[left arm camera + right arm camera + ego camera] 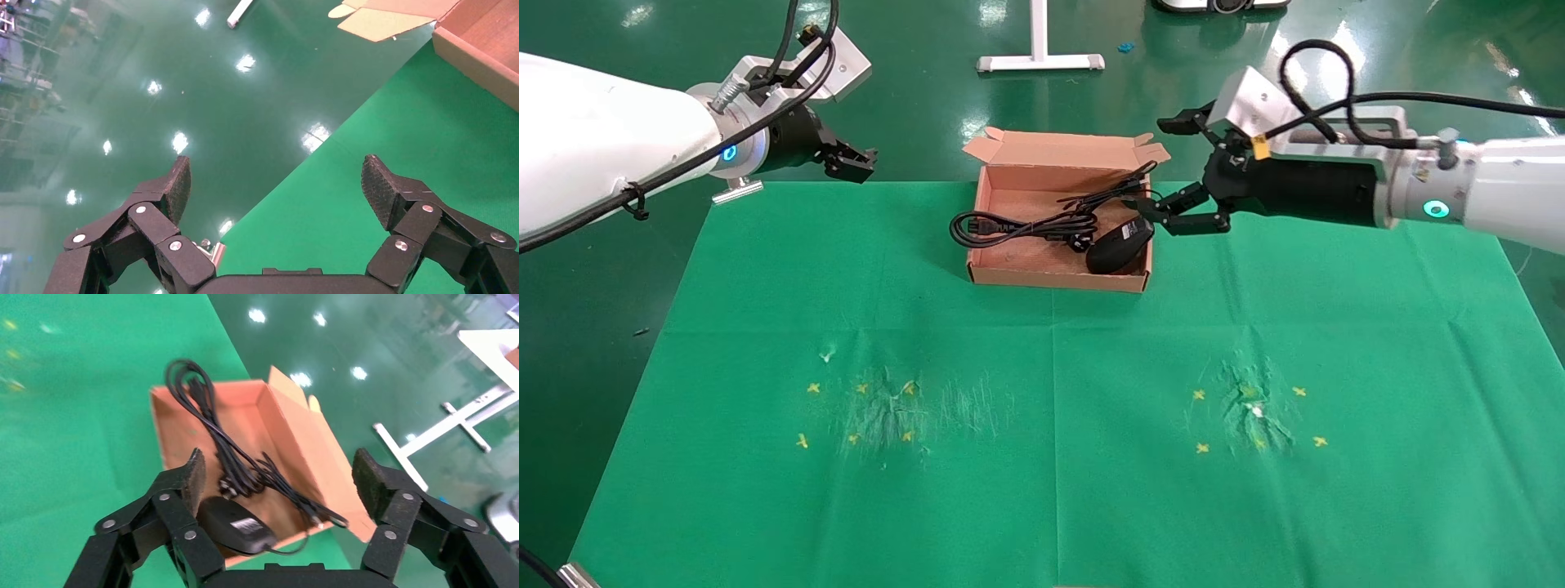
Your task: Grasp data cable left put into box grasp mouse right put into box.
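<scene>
The brown cardboard box [1001, 276] stands at the far middle of the green cloth. The coiled black data cable [1009, 224] lies inside it, one loop over the box's left wall. The black mouse [1120, 243] lies label up in the box's right front corner, its thin cord [1128, 181] trailing over the back right edge. My right gripper [1173, 175] is open and empty, just right of the box above the mouse. In the right wrist view the mouse [235, 530], cable [208, 425] and box [300, 435] show between the open fingers. My left gripper [852, 162] is open and empty, off the cloth's far left corner.
The green cloth [1050, 408] has scuffed patches and yellow cross marks at front left and front right. A white stand base [1040, 61] is on the floor behind the box. The left wrist view shows the cloth's edge [318, 165] and the box's corner [471, 55].
</scene>
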Robot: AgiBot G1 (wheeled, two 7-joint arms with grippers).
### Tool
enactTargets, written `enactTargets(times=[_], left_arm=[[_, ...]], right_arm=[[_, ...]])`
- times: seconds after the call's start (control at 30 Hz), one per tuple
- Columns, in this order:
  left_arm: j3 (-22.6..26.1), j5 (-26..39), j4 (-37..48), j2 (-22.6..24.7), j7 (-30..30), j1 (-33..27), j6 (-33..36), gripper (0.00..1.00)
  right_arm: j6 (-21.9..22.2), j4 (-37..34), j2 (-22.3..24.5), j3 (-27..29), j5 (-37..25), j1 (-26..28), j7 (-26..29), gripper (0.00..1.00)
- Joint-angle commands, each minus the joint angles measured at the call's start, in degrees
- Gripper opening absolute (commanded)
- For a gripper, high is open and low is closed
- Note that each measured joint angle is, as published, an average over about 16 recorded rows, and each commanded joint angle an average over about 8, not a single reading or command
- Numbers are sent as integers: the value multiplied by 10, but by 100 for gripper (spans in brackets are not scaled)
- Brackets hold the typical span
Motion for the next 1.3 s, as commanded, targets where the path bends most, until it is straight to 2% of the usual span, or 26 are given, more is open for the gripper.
enactTargets(times=[0.03, 0.27, 0.43, 1.3], left_arm=[[0, 0, 0, 0, 0, 0, 0, 100], [-1, -2, 0, -1, 2, 1, 1, 100], [-25, -41, -8, -12, 29, 19, 19, 100], [-266, -446, -92, -126, 313, 206, 211, 100]], right_arm=[[-8, 21, 11, 5, 16, -15, 12, 100], [-36, 96, 51, 23, 75, -68, 56, 100], [-55, 148, 79, 36, 116, -106, 86, 100], [-158, 424, 226, 103, 332, -302, 246, 100]])
